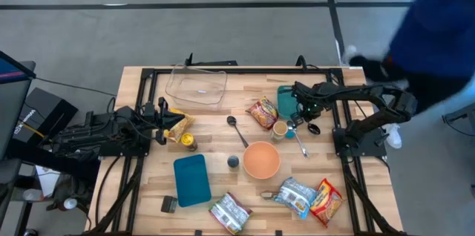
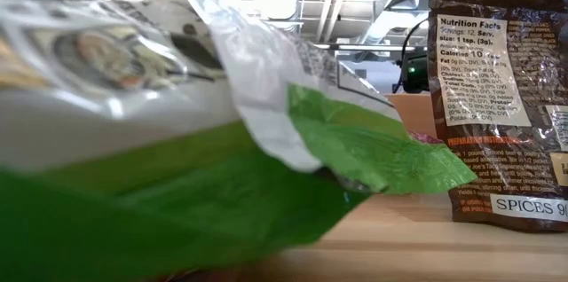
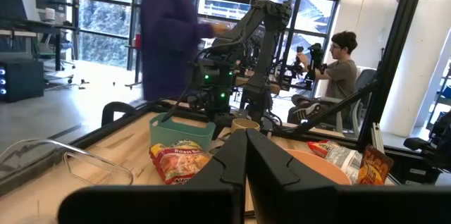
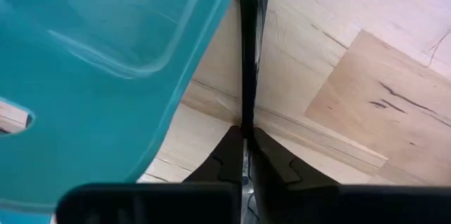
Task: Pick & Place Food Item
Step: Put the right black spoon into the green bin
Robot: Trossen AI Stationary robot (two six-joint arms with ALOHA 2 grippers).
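Your right gripper point(image 1: 297, 110) sits over the far right part of the table point(image 1: 141, 191), just beside the teal bin point(image 1: 285, 100). Its fingers point(image 4: 271, 157) are pressed together on a thin dark upright strip; what that strip is you cannot tell from the wrist view. The bin's teal wall fills much of that same view, right against the fingers.

Your left gripper point(image 1: 165, 122) waits at the left side of the table, fingers point(image 3: 225, 171) closed on nothing.

Food items lie scattered. A red noodle packet point(image 1: 263, 112) rests just left of the teal bin. Another red packet point(image 1: 327, 200) and a silver-blue pouch point(image 1: 296, 195) lie side by side near the front right. A green-and-white pouch point(image 1: 229, 212) sits at the front edge, close against the low camera, with a brown spice packet point(image 2: 501, 96) standing beside it there.

The orange bowl point(image 1: 261, 159) is mid-table, a small cup point(image 1: 280, 128) just behind it. A teal lid point(image 1: 191, 179) lies front left, a clear container point(image 1: 196, 85) at the back.

A person in dark blue point(image 1: 434, 35) leans in at the back right corner.
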